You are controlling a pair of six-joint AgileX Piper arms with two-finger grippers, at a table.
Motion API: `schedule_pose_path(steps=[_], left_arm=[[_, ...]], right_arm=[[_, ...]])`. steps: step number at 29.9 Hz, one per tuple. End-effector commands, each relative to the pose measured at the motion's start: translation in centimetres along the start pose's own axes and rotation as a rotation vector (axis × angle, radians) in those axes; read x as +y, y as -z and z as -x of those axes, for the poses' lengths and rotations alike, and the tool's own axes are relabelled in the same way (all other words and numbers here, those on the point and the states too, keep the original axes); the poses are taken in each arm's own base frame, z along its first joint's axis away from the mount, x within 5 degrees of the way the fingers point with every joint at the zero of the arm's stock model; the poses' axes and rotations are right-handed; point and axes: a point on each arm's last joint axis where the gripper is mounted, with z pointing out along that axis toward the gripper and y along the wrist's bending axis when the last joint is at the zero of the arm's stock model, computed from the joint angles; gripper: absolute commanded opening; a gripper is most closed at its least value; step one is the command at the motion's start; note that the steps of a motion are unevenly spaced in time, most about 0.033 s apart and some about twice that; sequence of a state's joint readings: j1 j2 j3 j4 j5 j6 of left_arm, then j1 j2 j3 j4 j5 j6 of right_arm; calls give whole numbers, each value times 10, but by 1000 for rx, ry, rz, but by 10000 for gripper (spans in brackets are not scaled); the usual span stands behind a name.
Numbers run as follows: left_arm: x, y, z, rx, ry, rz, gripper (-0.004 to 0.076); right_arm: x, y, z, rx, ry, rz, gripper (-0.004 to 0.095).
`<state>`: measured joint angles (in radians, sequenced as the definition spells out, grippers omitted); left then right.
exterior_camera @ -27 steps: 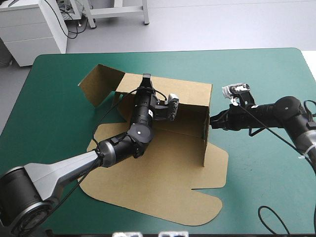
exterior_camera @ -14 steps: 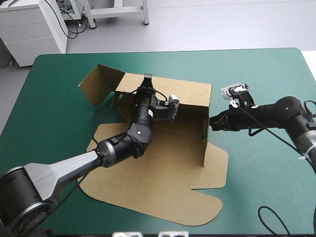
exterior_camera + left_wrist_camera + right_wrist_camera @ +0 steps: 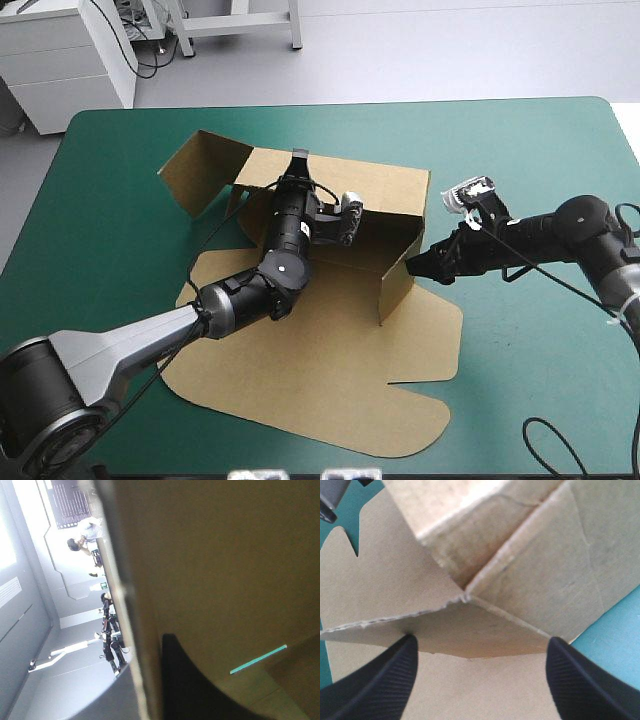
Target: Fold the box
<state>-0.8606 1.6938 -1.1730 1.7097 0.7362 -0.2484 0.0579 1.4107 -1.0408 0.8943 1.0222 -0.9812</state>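
Observation:
The brown box (image 3: pixel 330 370) lies on the teal-green cover with its back wall (image 3: pixel 370 190) raised and its lid sheet flat toward the near edge. My left gripper (image 3: pixel 297 160) is at the back wall's top rim, shut on it. In the left wrist view one black finger (image 3: pixel 195 685) lies against the board (image 3: pixel 225 555). My right gripper (image 3: pixel 415 265) is open at the right side wall (image 3: pixel 397 285), which leans inward. In the right wrist view its fingers stand apart (image 3: pixel 481 639) on either side of that wall's corner (image 3: pixel 520 595).
A left side flap (image 3: pixel 200 165) stands up, angled outward toward the far left corner. The lid's rounded tabs (image 3: pixel 420 425) reach close to the table's near edge. The teal-green cover (image 3: pixel 540 150) shows around the box, widest on the right.
My right gripper has opened and moved left toward the box. The right side wall has swung inward with it. The left gripper has stayed on the back wall.

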Motion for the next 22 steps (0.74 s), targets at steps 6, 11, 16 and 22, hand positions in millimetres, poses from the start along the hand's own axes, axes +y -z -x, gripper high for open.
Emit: schedule_pose_path(steps=[6,11,16,22], left_arm=[[29,10,-4,-6,-47,134,-7],[29,10,-4,-10,-48,133,-7],[29,10,-4,-12,-48,133,-7],[29,10,-4,-12,-48,133,-7]], right_arm=[[5,13,13,-108,17,-58,806],[11,2,12,-115,3,-55,806],[15,-19,4,-138,-2,-122,806],[20,-28,11,-234,-17,-194,806]])
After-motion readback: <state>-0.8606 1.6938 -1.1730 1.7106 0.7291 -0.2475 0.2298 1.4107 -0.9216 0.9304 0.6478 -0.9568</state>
